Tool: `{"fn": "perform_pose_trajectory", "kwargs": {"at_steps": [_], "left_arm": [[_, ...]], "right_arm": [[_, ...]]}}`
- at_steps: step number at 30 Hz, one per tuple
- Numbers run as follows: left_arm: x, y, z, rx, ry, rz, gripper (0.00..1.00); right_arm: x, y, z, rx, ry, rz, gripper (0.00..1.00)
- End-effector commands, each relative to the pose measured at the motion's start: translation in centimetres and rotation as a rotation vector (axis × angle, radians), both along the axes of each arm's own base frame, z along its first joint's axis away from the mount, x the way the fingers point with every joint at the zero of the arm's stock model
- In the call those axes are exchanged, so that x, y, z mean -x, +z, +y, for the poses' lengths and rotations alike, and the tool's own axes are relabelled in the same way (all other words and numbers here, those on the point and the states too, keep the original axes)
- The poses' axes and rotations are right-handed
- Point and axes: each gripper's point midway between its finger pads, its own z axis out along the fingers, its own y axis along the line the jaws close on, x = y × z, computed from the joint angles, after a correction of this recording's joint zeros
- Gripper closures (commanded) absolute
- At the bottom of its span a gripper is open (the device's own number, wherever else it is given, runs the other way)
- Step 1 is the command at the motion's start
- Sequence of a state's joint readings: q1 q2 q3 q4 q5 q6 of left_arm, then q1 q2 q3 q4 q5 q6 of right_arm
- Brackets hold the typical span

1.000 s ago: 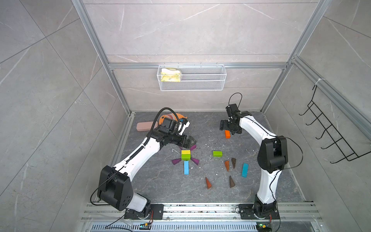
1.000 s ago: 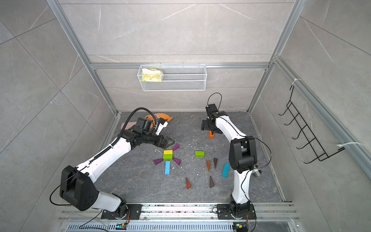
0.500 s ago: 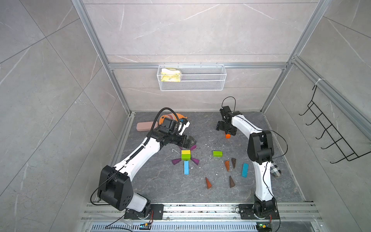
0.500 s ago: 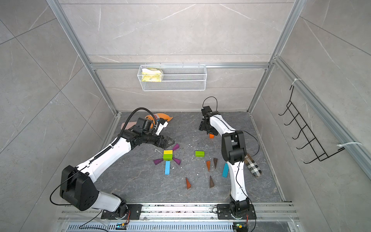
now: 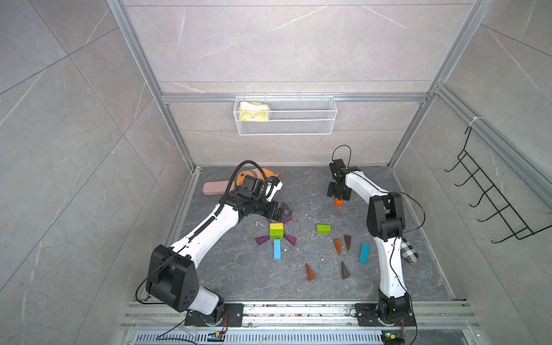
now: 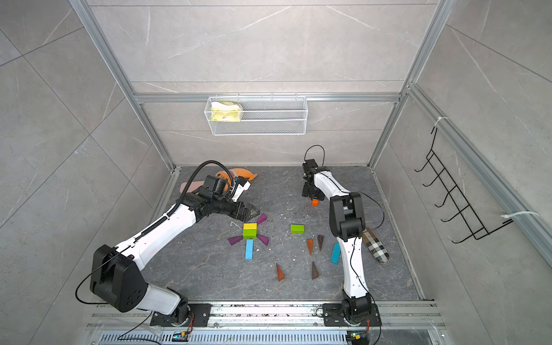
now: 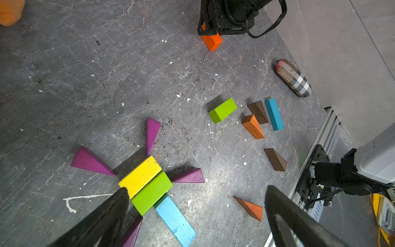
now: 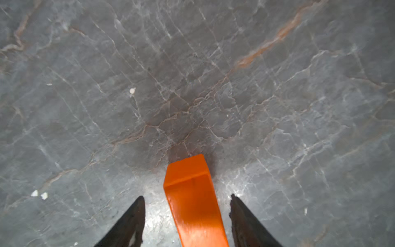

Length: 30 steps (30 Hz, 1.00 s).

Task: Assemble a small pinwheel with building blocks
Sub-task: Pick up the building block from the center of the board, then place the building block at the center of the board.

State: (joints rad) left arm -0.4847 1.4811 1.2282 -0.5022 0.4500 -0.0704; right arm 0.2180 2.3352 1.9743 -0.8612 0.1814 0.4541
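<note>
The right hand (image 8: 187, 198) sits over the orange brick (image 5: 338, 202) near the back edge of the bench (image 5: 239, 277), a finger on each side with gaps, ready to pinch it. It holds nothing yet. The left hand (image 7: 196, 189) is wide open and empty, hovering by the half-made pinwheel (image 7: 147, 184) near the middle.

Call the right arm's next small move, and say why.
Probably close the right gripper on the orange brick. In the right wrist view its fingers straddle the brick with a gap showing on each side, so nothing is gripped yet.
</note>
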Motion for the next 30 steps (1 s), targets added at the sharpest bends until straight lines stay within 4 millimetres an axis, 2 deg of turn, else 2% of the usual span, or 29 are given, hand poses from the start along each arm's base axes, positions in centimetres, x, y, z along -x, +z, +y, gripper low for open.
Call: {"fn": "perform_pose_trajectory", "kwargs": {"at_steps": [1,2,5,6,11,13,15,17,21,24,26,30], "left_arm": [[-0.2,0.5,-0.4,0.0,-0.027,-0.012,0.0],[-0.2,0.5,-0.4,-0.002,-0.029,-0.012,0.0],[-0.2,0.4,-0.4,-0.004,-0.027,-0.01,0.0],[-0.2,0.5,-0.4,-0.004,-0.028,-0.012,0.0],[-0.1,0.8,-0.4,0.0,-0.027,-0.019,0.0],[-0.1,1.1,-0.3,0.004,-0.026,-0.023,0.0],[0.0,1.2,-0.3,0.006,-0.026,-0.026,0.0],[0.1,1.6,-0.3,0.014,-0.026,-0.032,0.0],[0.4,2.5,-0.1,0.024,-0.022,-0.057,0.0],[0.5,3.5,0.4,0.016,-0.012,-0.098,0.0],[0.7,4.2,0.9,0.007,-0.002,-0.13,0.0],[1.6,5.5,2.1,-0.009,0.021,-0.174,0.0]], "right_arm": [[0.2,-0.8,0.1,0.002,0.045,0.017,0.38],[0.2,-1.0,0.2,-0.002,0.051,0.018,0.42],[0.5,-1.1,0.3,-0.009,0.063,0.019,0.69],[0.5,-1.1,0.4,-0.013,0.071,0.014,0.72],[1.0,-1.3,0.7,-0.029,0.125,0.012,0.81],[1.3,-0.9,1.5,-0.069,0.171,-0.002,0.82],[1.9,-0.1,2.5,-0.115,0.244,-0.025,0.83],[2.7,1.7,3.2,-0.131,0.315,-0.072,0.83],[6.0,5.3,5.0,-0.173,0.503,-0.153,0.84],[9.3,7.2,6.3,-0.184,0.63,-0.176,0.86],[11.2,8.2,6.7,-0.154,0.675,-0.188,0.86],[15.6,9.1,9.4,-0.133,0.828,-0.168,0.86]]}}
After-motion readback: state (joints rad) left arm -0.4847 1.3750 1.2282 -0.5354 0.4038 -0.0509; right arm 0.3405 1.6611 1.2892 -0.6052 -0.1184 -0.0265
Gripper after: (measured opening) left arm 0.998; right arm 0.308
